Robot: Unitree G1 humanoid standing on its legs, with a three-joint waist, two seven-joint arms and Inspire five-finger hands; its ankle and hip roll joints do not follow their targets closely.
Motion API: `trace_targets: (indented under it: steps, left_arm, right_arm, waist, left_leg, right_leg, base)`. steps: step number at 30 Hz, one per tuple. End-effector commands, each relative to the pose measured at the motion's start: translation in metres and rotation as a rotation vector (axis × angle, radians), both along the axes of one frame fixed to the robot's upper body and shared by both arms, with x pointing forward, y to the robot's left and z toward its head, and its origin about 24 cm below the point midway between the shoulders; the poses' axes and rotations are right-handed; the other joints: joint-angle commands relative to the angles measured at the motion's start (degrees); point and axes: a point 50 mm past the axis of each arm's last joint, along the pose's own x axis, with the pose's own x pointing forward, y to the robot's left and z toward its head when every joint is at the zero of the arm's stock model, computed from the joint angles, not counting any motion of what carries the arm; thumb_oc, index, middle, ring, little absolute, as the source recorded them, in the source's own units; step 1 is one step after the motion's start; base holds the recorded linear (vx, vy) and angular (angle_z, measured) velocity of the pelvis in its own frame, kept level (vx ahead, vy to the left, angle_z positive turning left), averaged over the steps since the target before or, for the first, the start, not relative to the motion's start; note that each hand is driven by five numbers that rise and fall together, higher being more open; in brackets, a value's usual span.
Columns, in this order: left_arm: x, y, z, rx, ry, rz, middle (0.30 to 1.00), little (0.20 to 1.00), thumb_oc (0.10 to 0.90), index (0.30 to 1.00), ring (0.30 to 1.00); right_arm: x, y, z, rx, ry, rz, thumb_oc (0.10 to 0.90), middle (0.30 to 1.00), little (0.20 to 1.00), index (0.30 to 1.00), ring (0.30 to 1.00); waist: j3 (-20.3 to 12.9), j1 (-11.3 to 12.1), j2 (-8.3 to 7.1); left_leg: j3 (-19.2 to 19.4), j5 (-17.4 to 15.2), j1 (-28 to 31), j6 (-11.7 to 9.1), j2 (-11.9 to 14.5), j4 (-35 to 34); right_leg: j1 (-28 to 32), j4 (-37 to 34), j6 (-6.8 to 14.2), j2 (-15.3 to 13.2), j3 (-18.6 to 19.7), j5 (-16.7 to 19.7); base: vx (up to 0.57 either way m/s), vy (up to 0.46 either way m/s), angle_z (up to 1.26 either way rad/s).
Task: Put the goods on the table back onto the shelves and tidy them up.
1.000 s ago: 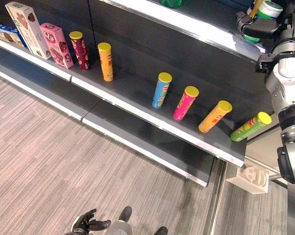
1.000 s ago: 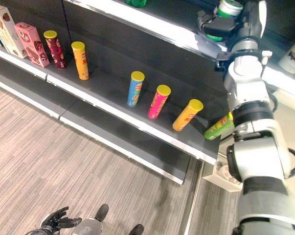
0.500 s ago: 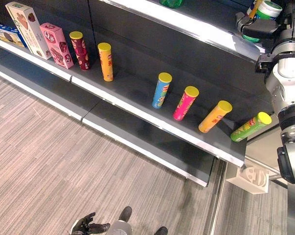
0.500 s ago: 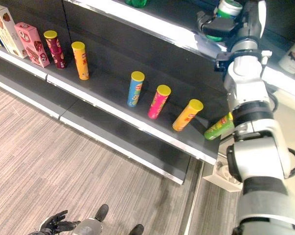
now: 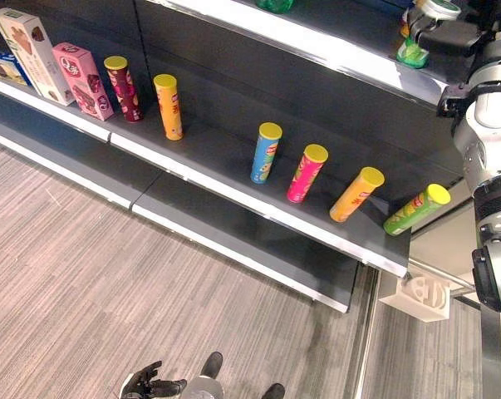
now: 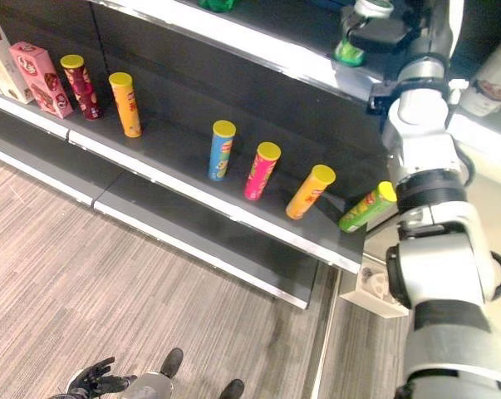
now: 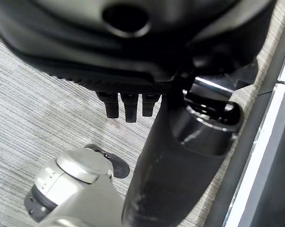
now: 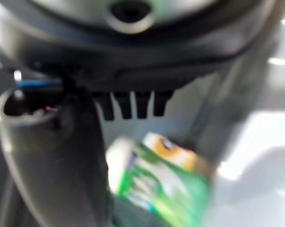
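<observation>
Low down near the floor the left hand hangs idle, its fingers loosely spread and holding nothing. To the right of that, on the middle shelf, stands a spaced row of goods: boxes, then a line of tall tubes with yellow lids, all apart from one another and none touched by either hand. Farthest right and higher, the right hand is up at the upper shelf with a green can just beside its fingers; the right wrist view shows the can's green-and-white side lying past the fingertips with the thumb alongside, but I cannot tell whether the fingers grip it or merely stand next to it, and the can's base looks to be on the shelf. Judging by its shape, the can is a rigid cylinder, probably light to moderate in weight, with a smooth wall that could slip under a loose pinch; the sound hold would be around its middle, thumb opposite the fingers, below the pale lid.
</observation>
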Motion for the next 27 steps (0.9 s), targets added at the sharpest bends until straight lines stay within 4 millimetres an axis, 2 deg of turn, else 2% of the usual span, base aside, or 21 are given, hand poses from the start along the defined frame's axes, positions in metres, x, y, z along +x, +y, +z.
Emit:
trace_targets:
  steps: [1,7,9,11,12,14,16,17,20,21,25,27]
  left_arm:
    - [0.001,0.008,0.005,0.064,-0.017,-0.061,0.900,0.900,0.800,0.900,0.900]
    - [0.002,0.005,0.005,0.051,-0.028,-0.053,0.900,0.900,0.800,0.900,0.900]
    - [0.004,0.002,0.005,0.036,-0.046,-0.048,0.900,0.900,0.800,0.900,0.900]
    - [0.003,0.003,0.005,0.039,-0.044,-0.050,0.900,0.900,0.800,0.900,0.900]
    - [0.006,-0.004,0.007,0.018,-0.078,-0.051,0.900,0.900,0.800,0.900,0.900]
    - [0.003,-0.004,0.007,0.017,-0.076,-0.056,0.900,0.900,0.800,0.900,0.900]
    - [0.003,-0.008,0.009,-0.005,-0.104,-0.056,0.900,0.900,0.800,0.900,0.900]
    - [0.004,-0.008,0.011,-0.008,-0.117,-0.062,0.900,0.900,0.800,0.900,0.900]
    - [0.014,-0.010,0.019,-0.010,-0.171,-0.127,0.900,0.900,0.800,0.900,0.900]
    - [0.012,-0.009,0.020,-0.005,-0.166,-0.145,0.900,0.900,0.800,0.900,0.900]
    - [0.011,-0.005,0.024,0.005,-0.181,-0.158,0.900,0.900,0.800,0.900,0.900]
    - [0.010,-0.003,0.026,0.005,-0.188,-0.172,0.900,0.900,0.800,0.900,0.900]
  right_arm:
    - [-0.054,0.003,0.076,-0.122,-0.388,-0.007,0.800,0.900,0.900,0.900,0.900]
    - [-0.075,0.016,0.086,-0.138,-0.518,0.097,0.800,0.900,0.900,0.900,0.900]
    - [-0.095,0.024,0.093,-0.190,-0.614,0.129,0.800,0.900,0.900,0.900,0.900]
    - [-0.095,0.023,0.091,-0.188,-0.612,0.126,0.800,0.900,0.900,0.900,0.900]
    - [-0.118,0.028,0.096,-0.259,-0.711,0.124,0.800,0.900,0.900,0.900,0.900]
    - [-0.131,0.031,0.091,-0.303,-0.756,0.125,0.800,0.900,0.900,0.900,0.900]
    - [-0.159,0.043,0.082,-0.393,-0.845,0.192,0.800,0.900,0.900,0.900,0.900]
    - [-0.163,0.043,0.078,-0.410,-0.849,0.194,0.800,0.900,0.900,0.900,0.900]
    - [-0.181,0.037,0.066,-0.484,-0.842,0.161,0.800,0.900,0.900,0.900,0.900]
    - [-0.182,0.037,0.064,-0.509,-0.821,0.152,0.800,0.900,0.900,0.900,0.900]
    - [-0.182,0.032,0.065,-0.532,-0.789,0.124,0.800,0.900,0.900,0.900,0.900]
    - [-0.180,0.030,0.067,-0.530,-0.774,0.116,0.800,0.900,0.900,0.900,0.900]
  waist:
    - [-2.22,0.16,-0.52]
    - [-2.31,-0.62,-0.69]
    - [-2.33,-1.39,-0.59]
    - [-2.38,-1.25,-0.73]
    - [-2.27,-2.76,-0.09]
    - [-2.47,-3.08,-0.47]
    - [-2.26,-5.84,-0.27]
    - [-2.11,-6.31,-0.30]
    - [-0.49,-10.69,-0.02]
    - [0.24,-11.89,-0.12]
    - [1.04,-12.41,-0.13]
    - [1.27,-12.37,0.36]
  left_leg:
    - [7.87,-3.00,1.79,-0.18,1.95,-2.49]
    - [8.49,-3.22,2.01,0.06,1.93,-2.49]
    - [9.07,-3.44,2.14,0.19,1.89,-2.49]
    - [9.11,-3.45,2.17,0.19,1.90,-2.49]
    - [9.87,-3.77,2.41,0.60,1.79,-2.49]
    - [10.95,-4.06,2.66,0.95,1.79,-2.49]
    - [14.86,-4.74,3.60,2.43,1.05,-2.49]
    - [15.80,-5.11,4.05,2.93,0.89,-2.49]
    - [20.90,-6.72,6.57,4.90,0.52,-2.49]
    - [23.03,-7.61,8.09,5.27,0.31,-2.49]
    - [26.14,-7.67,8.69,5.67,0.43,-2.49]
    - [27.80,-7.98,8.99,5.62,1.09,-2.49]
  right_leg:
    - [3.78,1.33,5.83,-3.86,-0.92,-1.92]
    - [3.53,1.35,5.88,-3.97,-0.15,-1.72]
    - [3.32,1.29,6.02,-4.08,0.46,-1.56]
    - [3.33,1.28,6.02,-4.07,0.50,-1.55]
    - [2.86,1.25,6.26,-4.28,1.61,-1.20]
    - [2.18,1.36,6.51,-4.45,3.09,-0.78]
    - [-0.33,2.29,7.55,-5.58,7.54,1.20]
    - [-1.14,2.98,7.82,-5.75,9.00,1.59]
    - [-6.66,10.01,9.12,-6.48,16.80,2.33]
    - [-7.92,10.60,9.81,-6.73,18.72,3.49]
    - [-9.47,10.43,10.11,-6.55,20.76,5.50]
    - [-9.33,10.40,10.37,-7.36,18.75,5.70]
  base:
    - [0.00,0.000,0.00]
    - [-0.01,0.021,-0.05]
    - [0.00,0.025,-0.06]
    - [-0.01,0.030,-0.06]
    - [-0.02,0.067,-0.10]
    - [-0.03,0.115,-0.47]
    - [-0.05,0.230,-0.95]
    - [-0.04,0.236,-1.52]
    - [-0.06,0.307,-1.49]
    - [-0.06,0.218,-1.27]
    - [-0.05,0.076,-1.14]
    - [-0.05,0.012,-0.85]
